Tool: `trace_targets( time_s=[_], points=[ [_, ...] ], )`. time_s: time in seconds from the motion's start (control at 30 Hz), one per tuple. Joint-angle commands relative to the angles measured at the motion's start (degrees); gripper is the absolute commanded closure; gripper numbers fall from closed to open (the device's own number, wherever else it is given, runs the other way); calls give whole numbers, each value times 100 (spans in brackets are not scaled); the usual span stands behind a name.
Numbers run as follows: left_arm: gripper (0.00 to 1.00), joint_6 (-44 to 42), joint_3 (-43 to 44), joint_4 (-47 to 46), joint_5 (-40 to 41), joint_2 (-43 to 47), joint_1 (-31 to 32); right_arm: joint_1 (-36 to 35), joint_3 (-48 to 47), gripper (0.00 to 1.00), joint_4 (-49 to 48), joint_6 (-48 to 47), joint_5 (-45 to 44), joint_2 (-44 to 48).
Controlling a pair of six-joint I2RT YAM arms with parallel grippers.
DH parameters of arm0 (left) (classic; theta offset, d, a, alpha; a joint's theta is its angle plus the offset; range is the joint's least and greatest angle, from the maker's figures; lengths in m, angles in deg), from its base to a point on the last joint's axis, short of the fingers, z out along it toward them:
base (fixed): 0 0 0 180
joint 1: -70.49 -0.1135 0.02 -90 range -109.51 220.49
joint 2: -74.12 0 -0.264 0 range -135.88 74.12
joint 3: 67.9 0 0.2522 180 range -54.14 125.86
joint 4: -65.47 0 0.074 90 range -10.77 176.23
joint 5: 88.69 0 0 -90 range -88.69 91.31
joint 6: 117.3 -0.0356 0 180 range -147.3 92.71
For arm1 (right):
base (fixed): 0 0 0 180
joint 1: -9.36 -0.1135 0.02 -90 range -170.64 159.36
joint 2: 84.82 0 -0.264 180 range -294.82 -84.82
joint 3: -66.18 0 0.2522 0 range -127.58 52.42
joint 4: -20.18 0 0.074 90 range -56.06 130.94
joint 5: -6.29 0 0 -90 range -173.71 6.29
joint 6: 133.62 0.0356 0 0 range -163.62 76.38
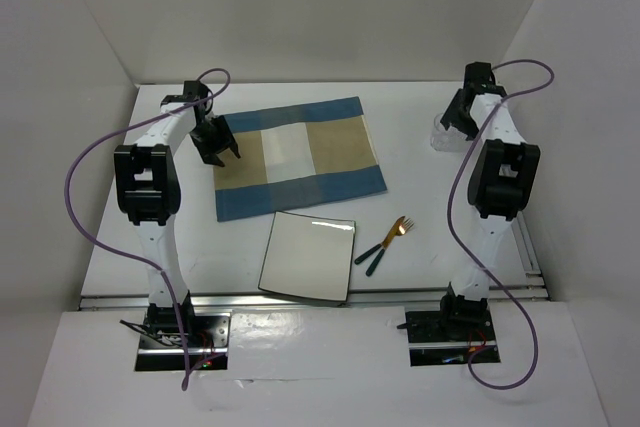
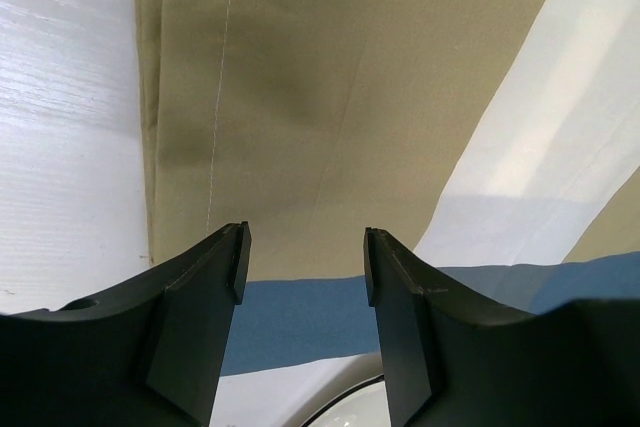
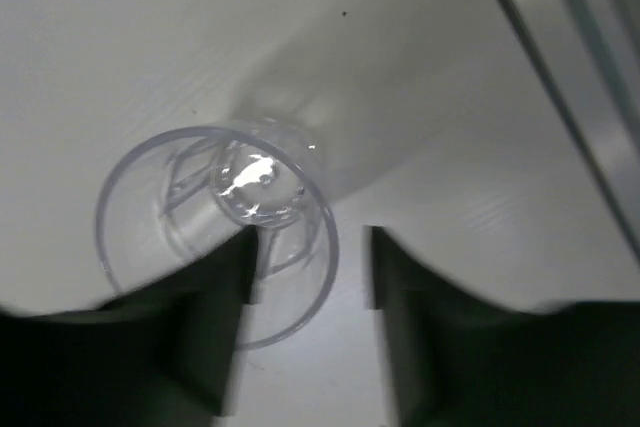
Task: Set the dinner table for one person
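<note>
Top external view, going left to right: the left arm reaches out over the white worktop (image 1: 420, 182), which fills the view from the arm bases to the back wall. The left gripper (image 1: 225, 155) hangs over the 9 o'clock end of the blue-and-tan placemat (image 1: 300, 157), which lies flat on the far middle of the worktop. At 6 o'clock of the placemat, just beside its near blue border, sits a square white plate (image 1: 308, 257), turned slightly askew. At 3 o'clock of the plate lies a fork (image 1: 397, 230) with a gold head and a dark handle, and a second dark-handled piece lies against it; what that piece is I cannot tell. At 1 o'clock of the fork, near the far right corner, a clear glass (image 1: 440, 137) stands upright under the right gripper (image 1: 447, 125). In the left wrist view the left gripper (image 2: 305, 247) stands moderately wide with nothing between its jaws, above the tan panel of the placemat (image 2: 350, 97), bare worktop (image 2: 60, 97) at 9 o'clock. In the blurred right wrist view the right gripper (image 3: 310, 257) has its jaws apart; one finger overlaps the rim of the glass (image 3: 250, 187), and whether it touches I cannot tell.
</note>
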Motion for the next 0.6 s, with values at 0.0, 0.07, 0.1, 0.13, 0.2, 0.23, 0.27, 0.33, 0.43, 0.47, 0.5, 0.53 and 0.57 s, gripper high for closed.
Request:
trace_targets(
  time_s=[0.0, 0.07, 0.1, 0.13, 0.2, 0.23, 0.27, 0.33, 0.43, 0.47, 0.5, 0.53, 0.57],
  points=[
    [34, -105, 102, 53, -112, 187, -33, -9, -327, 21, 34, 43, 27, -26],
    [34, -105, 102, 53, -112, 188, -33, -9, -275, 8, -63, 43, 133, 123],
    [34, -105, 102, 53, -112, 249, -33, -9, -274, 4, -132, 43, 212, 272],
    [34, -105, 102, 53, -112, 249, -33, -9, -274, 2, -133, 43, 212, 343],
    [34, -105, 102, 105, -112, 302, -33, -9, -274, 1, -133, 43, 291, 597],
    [34, -105, 102, 105, -112, 354, -33, -70, -274, 1, -133, 43, 291, 703],
    [34, -105, 102, 158, -59, 355, -33, -175, -274, 1, -133, 43, 291, 809],
    [34, -105, 102, 158, -59, 503, -94, -369, -205, 1, -133, -44, 47, 1220],
    [34, -105, -55, 220, -164, 898, -226, -1159, 340, 2, -562, -333, -534, 1975],
    [34, -105, -117, 220, -69, 1013, -304, -1552, 628, 3, -616, -335, -535, 2126],
    [33, -105, -196, 220, 11, 1127, -305, -1739, 762, 4, -616, -335, -535, 2250],
    [33, -105, -318, 220, 90, 1250, -392, -1915, 885, 7, -616, -335, -535, 2347],
    [33, -52, -642, 220, 151, 1373, -445, -2186, 1112, 10, -555, -213, -395, 2409]
  ],
)
